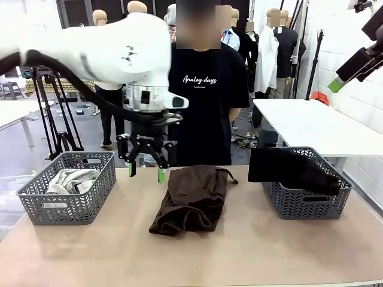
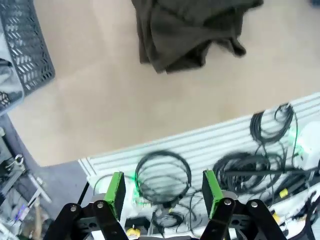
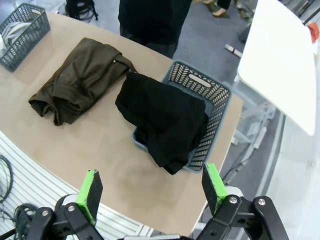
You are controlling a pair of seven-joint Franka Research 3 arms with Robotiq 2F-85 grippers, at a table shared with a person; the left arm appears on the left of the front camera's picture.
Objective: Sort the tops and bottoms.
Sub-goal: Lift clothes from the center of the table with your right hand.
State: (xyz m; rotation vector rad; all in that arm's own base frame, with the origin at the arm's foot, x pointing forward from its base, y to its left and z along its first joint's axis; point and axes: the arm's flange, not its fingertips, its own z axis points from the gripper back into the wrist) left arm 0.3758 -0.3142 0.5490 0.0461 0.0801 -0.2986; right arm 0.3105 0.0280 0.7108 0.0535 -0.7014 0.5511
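A dark brown garment with a drawstring (image 1: 192,198) (image 2: 187,30) (image 3: 77,80) lies crumpled on the middle of the table. A black garment (image 1: 291,168) (image 3: 162,120) drapes over the right basket (image 1: 306,200) (image 3: 212,92), spilling past its left rim. A pale grey garment (image 1: 70,179) sits in the left basket (image 1: 69,206) (image 2: 25,50). My left gripper (image 1: 145,173) (image 2: 164,192) hangs open and empty above the table, just left of the brown garment. My right gripper (image 3: 152,190) is open and empty, high up at the right, looking down on the right basket.
A person in a black T-shirt with white lettering (image 1: 206,89) stands at the table's far side. A second white table (image 1: 317,122) (image 3: 280,55) stands behind on the right. Bare tabletop (image 1: 239,251) runs along the front edge.
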